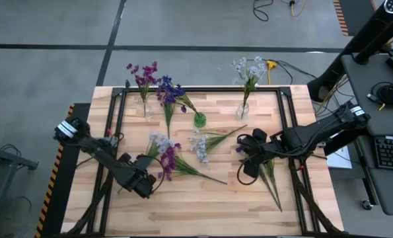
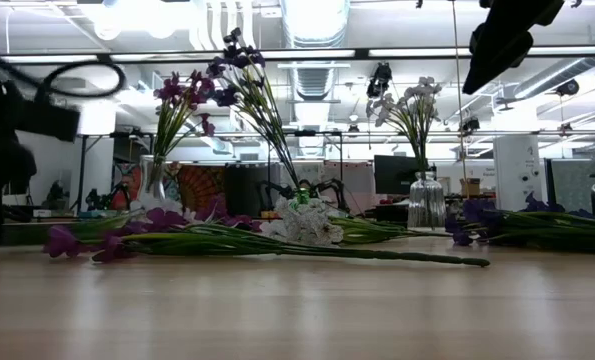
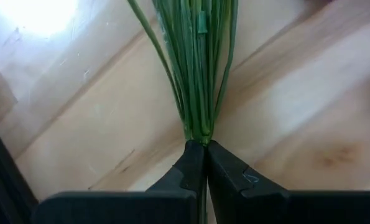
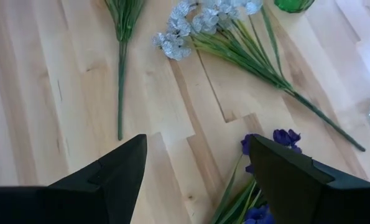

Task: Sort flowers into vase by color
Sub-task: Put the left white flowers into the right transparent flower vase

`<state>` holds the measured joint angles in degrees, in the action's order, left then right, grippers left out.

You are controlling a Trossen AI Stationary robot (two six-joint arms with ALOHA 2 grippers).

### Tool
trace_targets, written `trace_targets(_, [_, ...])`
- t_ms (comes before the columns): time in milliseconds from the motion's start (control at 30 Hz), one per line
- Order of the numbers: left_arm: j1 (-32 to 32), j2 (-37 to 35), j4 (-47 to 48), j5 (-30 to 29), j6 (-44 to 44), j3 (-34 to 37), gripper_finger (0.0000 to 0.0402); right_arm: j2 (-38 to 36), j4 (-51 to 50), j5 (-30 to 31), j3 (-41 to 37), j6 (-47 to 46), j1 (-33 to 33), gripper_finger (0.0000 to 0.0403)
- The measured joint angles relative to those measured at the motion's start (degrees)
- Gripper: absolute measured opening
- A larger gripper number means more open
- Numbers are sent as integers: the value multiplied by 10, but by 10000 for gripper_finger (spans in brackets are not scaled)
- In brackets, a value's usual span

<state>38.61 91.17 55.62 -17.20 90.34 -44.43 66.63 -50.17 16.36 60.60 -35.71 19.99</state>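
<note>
My left gripper [image 1: 148, 185] is down near the table's near left, shut on the green stem of a flower [image 3: 197, 74]. In the high view this looks like the pale white-blue sprig [image 1: 158, 141]. A magenta sprig [image 1: 170, 162] lies beside it on the boards, and another pale sprig [image 1: 200, 147] lies at mid table. My right gripper [image 1: 248, 162] hangs open, high over a blue-violet sprig [image 4: 279, 138] lying on the table. Three vases stand at the far side: one with magenta flowers [image 1: 143, 106], a green one [image 1: 199, 120] with blue-violet flowers, and a clear one [image 1: 242, 111] with white flowers. My left gripper pinches the sprig's stem [image 3: 198, 132] between its two fingertips, just where the long leaves gather. The fingers come steeply from above. Stem and leaves run straight away from the fingertips, low over the boards. I cannot tell whether the sprig is off the table.
A black frame [image 1: 203, 89] borders the wooden top. The magenta sprig's long stem [image 1: 209, 177] reaches toward the table's right. Bare boards [image 1: 203, 211] lie along the near edge. Cables and a desk stand beyond the right side.
</note>
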Motion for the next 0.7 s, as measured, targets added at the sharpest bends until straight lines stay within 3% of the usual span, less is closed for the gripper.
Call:
trace_targets(200, [26, -78, 9, -65, -2, -5, 0, 0, 5, 11, 0, 12, 0, 272])
trace_targets(500, [84, -190, 10, -171, -6, -7, 0, 0, 93, 18, -30, 69, 0, 272])
trace_targets(700, [118, -228, 1, -269, -72, -28, 0, 0, 128, 31, -48, 85, 0, 272])
